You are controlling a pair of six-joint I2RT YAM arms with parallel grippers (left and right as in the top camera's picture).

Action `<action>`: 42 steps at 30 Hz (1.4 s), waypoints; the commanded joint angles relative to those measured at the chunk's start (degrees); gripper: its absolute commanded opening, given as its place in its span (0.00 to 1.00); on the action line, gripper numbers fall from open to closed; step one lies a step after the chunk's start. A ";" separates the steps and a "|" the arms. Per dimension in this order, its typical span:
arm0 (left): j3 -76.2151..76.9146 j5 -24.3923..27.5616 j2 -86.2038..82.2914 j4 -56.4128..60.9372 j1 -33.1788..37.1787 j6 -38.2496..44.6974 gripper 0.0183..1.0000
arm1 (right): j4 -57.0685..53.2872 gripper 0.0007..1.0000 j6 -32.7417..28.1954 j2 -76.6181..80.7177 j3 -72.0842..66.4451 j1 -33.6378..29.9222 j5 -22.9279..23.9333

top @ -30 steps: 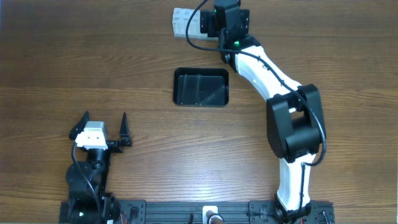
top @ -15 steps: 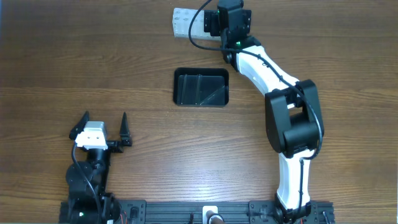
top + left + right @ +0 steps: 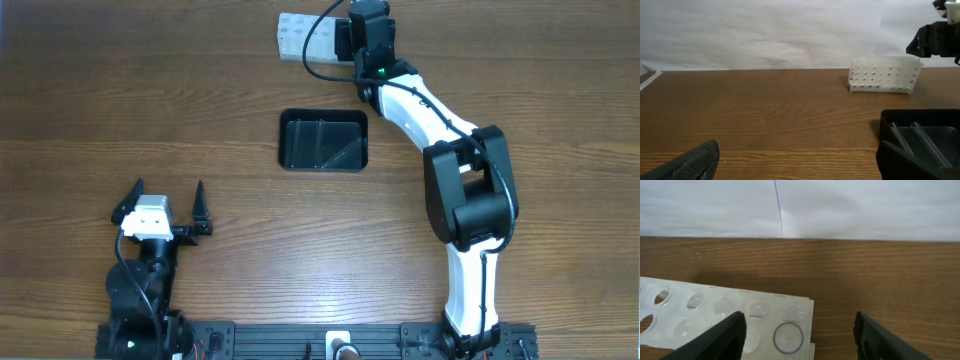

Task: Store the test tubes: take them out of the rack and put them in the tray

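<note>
A white test tube rack (image 3: 298,38) stands at the far edge of the table, also seen side-on as the rack (image 3: 884,75). My right gripper (image 3: 338,38) hangs open above the rack's right end (image 3: 725,315), its fingers (image 3: 720,337) apart on either side of a clear test tube (image 3: 788,336) that stands in a corner hole. The black tray (image 3: 323,141) lies in the middle of the table, and two clear tubes (image 3: 920,140) lie in the tray (image 3: 940,119). My left gripper (image 3: 168,190) rests open near the front left, holding nothing.
A white wall (image 3: 840,205) rises just behind the rack. Bare wooden table (image 3: 150,90) stretches left of the rack and the tray. The right arm (image 3: 440,120) slants across the table's right side.
The right wrist has shifted slightly over the rack's right end. The left arm has not moved.
</note>
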 commanded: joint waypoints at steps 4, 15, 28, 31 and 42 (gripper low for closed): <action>-0.26 0.55 -0.46 -0.24 0.44 0.81 1.00 | 0.13 0.60 0.28 0.74 0.02 0.22 -2.14; -0.26 0.55 -0.46 -0.24 0.44 0.81 1.00 | 0.44 0.49 0.28 1.46 0.02 0.46 -2.14; -0.26 0.55 -0.46 -0.24 0.44 0.81 1.00 | 0.98 0.30 0.28 1.68 0.02 0.46 -2.14; -0.26 0.57 -0.46 -0.26 0.44 0.81 1.00 | 0.98 0.27 0.28 1.68 0.02 0.46 -2.14; -0.26 0.55 -0.46 -0.24 0.44 0.81 1.00 | 1.16 0.12 0.26 1.68 0.02 0.68 -2.12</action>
